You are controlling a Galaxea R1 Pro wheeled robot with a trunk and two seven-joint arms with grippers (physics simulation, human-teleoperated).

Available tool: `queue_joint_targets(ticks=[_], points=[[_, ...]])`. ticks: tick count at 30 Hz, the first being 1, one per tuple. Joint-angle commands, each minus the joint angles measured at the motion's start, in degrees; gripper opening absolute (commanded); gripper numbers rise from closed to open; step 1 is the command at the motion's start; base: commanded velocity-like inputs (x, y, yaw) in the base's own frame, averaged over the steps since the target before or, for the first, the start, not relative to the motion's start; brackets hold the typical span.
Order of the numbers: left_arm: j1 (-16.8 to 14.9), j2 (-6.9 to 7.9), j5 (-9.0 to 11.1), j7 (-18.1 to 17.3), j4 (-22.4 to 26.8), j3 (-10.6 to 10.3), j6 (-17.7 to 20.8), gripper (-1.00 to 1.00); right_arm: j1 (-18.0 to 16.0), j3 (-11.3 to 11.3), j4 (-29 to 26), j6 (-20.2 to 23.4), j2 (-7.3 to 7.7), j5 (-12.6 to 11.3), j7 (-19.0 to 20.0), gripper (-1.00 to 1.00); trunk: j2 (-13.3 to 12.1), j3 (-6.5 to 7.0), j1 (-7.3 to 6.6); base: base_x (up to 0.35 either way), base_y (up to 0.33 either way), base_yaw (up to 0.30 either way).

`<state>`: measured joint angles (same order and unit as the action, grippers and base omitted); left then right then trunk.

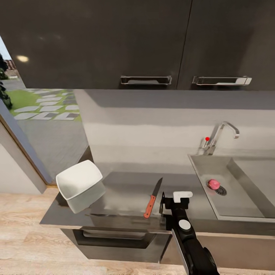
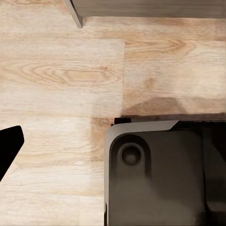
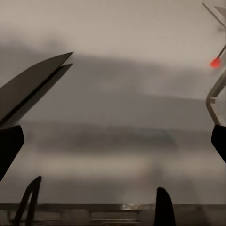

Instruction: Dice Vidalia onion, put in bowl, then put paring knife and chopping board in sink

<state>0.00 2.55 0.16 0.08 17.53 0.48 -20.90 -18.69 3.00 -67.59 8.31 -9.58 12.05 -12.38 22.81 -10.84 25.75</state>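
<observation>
Black right arm with white trim

The right arm (image 1: 191, 240) was glossy black, with a white block at the wrist and a round pale disc below it. Its fingers (image 3: 162, 207) looked thin and dark, possibly black; the blur hid detail.

Kitchen: grey countertop (image 1: 126, 191), steel sink (image 1: 244, 198) with chrome tap (image 1: 223, 133) at right, dark wall cabinets (image 1: 114, 42) above, wood plank floor (image 1: 23, 233), garden doorway (image 1: 42, 107) far left.

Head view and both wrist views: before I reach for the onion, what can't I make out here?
- Chopping board: the head view's countertop patch is too dark to tell.
- Sink: right part cut off by the head view's edge.
- Left gripper's fingers: one tip at the left wrist view's edge.
</observation>
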Motion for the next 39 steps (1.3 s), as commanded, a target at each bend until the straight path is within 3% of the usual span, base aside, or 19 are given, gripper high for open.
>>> queue_joint_targets(ticks=[1,14,39], points=[[0.0,0.0,0.0,0.0,0.0,0.0,-0.1,1.0,0.0,0.1,-0.1,0.6,0.0,0.6,-0.3,1.0,0.1,-0.2,0.03,0.0,0.008,0.0],[0.0,0.0,0.0,0.0,0.0,0.0,0.0,1.0,0.0,0.2,-0.1,-1.3,0.0,0.6,-0.3,1.0,0.1,-0.8,0.03,0.039,0.12,0.0],[0.0,-0.01,-0.1,0.0,0.0,-0.1,-0.1,1.0,0.0,0.3,-0.1,-1.5,0.0,0.6,-0.3,1.0,0.1,-0.8,0.03,-0.042,-0.04,0.0]])
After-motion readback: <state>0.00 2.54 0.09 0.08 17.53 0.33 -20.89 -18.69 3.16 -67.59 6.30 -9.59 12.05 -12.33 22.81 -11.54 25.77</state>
